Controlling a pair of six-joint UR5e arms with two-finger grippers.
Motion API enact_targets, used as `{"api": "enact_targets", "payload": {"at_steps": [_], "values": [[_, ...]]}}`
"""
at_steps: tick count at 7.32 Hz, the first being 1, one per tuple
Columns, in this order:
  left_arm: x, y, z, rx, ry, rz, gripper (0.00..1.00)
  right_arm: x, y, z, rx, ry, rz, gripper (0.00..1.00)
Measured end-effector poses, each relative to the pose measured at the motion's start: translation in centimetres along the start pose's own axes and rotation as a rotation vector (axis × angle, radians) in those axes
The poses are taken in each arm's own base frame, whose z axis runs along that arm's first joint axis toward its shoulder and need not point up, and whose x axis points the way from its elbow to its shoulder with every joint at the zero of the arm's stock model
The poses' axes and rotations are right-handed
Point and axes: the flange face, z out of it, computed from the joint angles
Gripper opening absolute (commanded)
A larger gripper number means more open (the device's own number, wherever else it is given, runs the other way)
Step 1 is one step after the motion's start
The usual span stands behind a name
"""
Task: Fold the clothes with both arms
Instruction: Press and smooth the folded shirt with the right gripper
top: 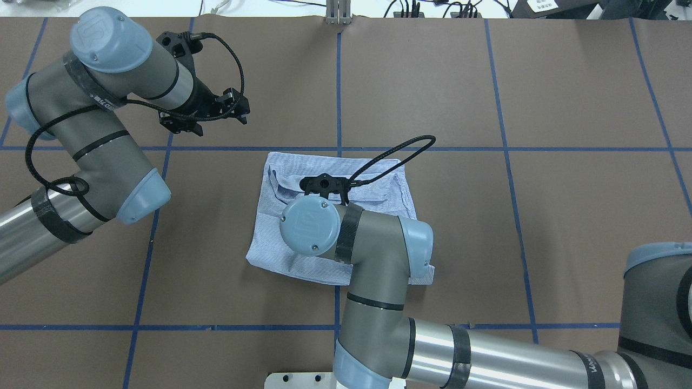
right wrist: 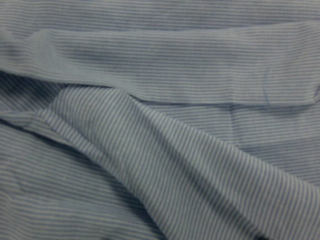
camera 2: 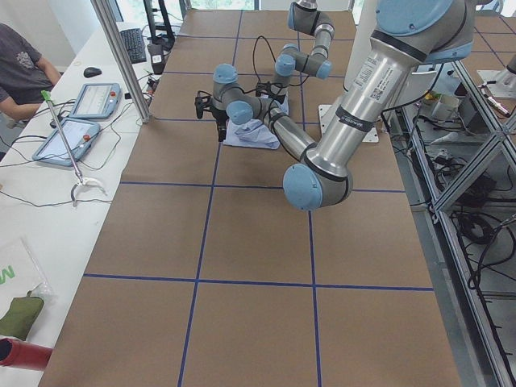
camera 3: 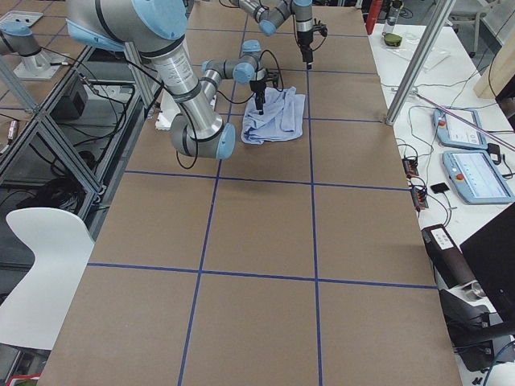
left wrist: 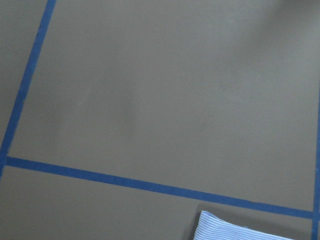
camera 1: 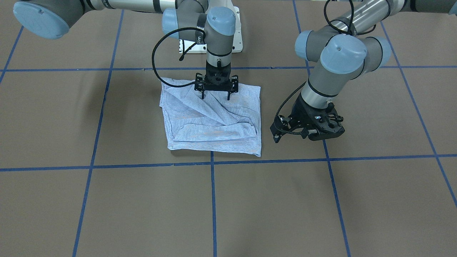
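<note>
The clothes are one light blue-and-white striped shirt [camera 1: 214, 123], folded into a rough square with creased layers on top, lying mid-table [top: 381, 189]. My right gripper [camera 1: 216, 97] points straight down over the shirt's edge nearest the robot. It is open, its fingertips just at the fabric with nothing between them. From overhead the right wrist hides most of that gripper [top: 323, 185]. The right wrist view is filled with striped cloth [right wrist: 160, 120]. My left gripper [camera 1: 303, 132] hovers open above bare table beside the shirt, also seen overhead [top: 208, 116]. A shirt corner [left wrist: 235, 227] shows in the left wrist view.
Brown table covering [camera 1: 321, 207] is marked with blue tape lines [camera 1: 213, 200]. The white pedestal base [camera 1: 237, 35] sits behind the shirt. A side desk holds teach pendants [camera 2: 81, 113] and cables, with a seated person [camera 2: 20, 64] beside it.
</note>
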Motion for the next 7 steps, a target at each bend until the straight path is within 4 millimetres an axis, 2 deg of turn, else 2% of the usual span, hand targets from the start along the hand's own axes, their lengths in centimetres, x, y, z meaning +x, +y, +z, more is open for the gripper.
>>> {"api": "enact_targets", "payload": {"at_steps": [3,5,7], "values": [[0.9,0.1,-0.4,0.001,0.012,0.001,1.0,3.4,-4.7,0.7,0.028,0.036,-0.054,0.98],[1.5,0.0,-0.7,0.003,0.019,0.001,1.0,4.5,-6.5,0.4,0.025,0.037,-0.078,0.8],[1.5,0.0,-0.7,0.003,0.02,0.002,1.0,4.9,-7.5,0.2,0.027,0.034,-0.104,0.76]]}}
